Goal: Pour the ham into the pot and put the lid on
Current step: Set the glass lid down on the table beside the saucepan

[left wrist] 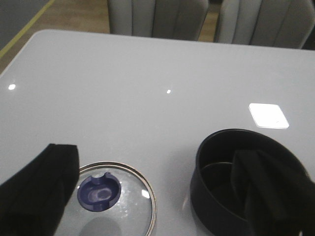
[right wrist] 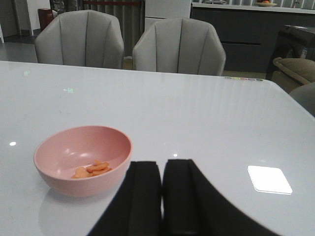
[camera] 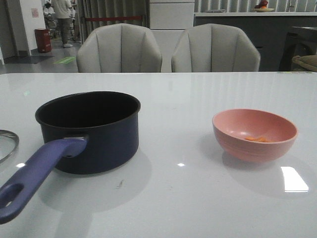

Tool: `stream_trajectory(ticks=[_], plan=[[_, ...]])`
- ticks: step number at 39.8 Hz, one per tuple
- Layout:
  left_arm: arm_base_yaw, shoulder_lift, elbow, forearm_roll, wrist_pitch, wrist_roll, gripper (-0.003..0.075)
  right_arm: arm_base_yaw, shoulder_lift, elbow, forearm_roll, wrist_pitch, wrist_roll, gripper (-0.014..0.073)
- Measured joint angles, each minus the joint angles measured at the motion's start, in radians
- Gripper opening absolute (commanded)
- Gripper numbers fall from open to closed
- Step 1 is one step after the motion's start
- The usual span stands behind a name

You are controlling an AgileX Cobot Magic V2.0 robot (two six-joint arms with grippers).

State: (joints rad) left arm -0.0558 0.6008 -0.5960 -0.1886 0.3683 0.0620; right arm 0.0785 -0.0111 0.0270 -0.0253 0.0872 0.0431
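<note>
The dark navy pot [camera: 99, 148] stands on the left of the white table, its purple-blue handle [camera: 34, 173] pointing toward the front edge. The glass lid [left wrist: 133, 206] with a blue knob [left wrist: 97, 192] lies flat to the pot's left; only its rim [camera: 10, 144] shows in the front view. Thin orange ham pieces [camera: 257, 139] lie in a pink bowl [camera: 252, 151] on the right. My left gripper [left wrist: 152, 157] hangs open above the lid and the pot [left wrist: 206, 206], holding nothing. My right gripper [right wrist: 162, 167] is shut and empty, just right of the bowl [right wrist: 74, 184] holding the ham [right wrist: 92, 169].
Two grey chairs [camera: 119, 49] stand behind the table's far edge. Bare white tabletop [camera: 173, 109] lies between the pot and the bowl. Neither arm shows in the front view.
</note>
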Motion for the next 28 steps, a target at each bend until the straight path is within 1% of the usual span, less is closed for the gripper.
stream_trajectory(ticks=[7, 14, 20, 28], plan=[[-0.024, -0.214, 0.112, 0.003, 0.004, 0.0, 0.0655, 0.0, 0.0, 0.0, 0.0, 0.0, 0.0, 0.0176], [-0.089, -0.359, 0.211, 0.012, -0.007, 0.001, 0.0655, 0.0, 0.0, 0.0, 0.0, 0.0, 0.0, 0.0176], [-0.146, -0.425, 0.268, 0.014, -0.047, 0.001, 0.0655, 0.0, 0.0, 0.0, 0.0, 0.0, 0.0, 0.0176], [-0.218, -0.435, 0.287, 0.014, -0.07, 0.001, 0.0655, 0.0, 0.0, 0.0, 0.0, 0.0, 0.0, 0.0176]])
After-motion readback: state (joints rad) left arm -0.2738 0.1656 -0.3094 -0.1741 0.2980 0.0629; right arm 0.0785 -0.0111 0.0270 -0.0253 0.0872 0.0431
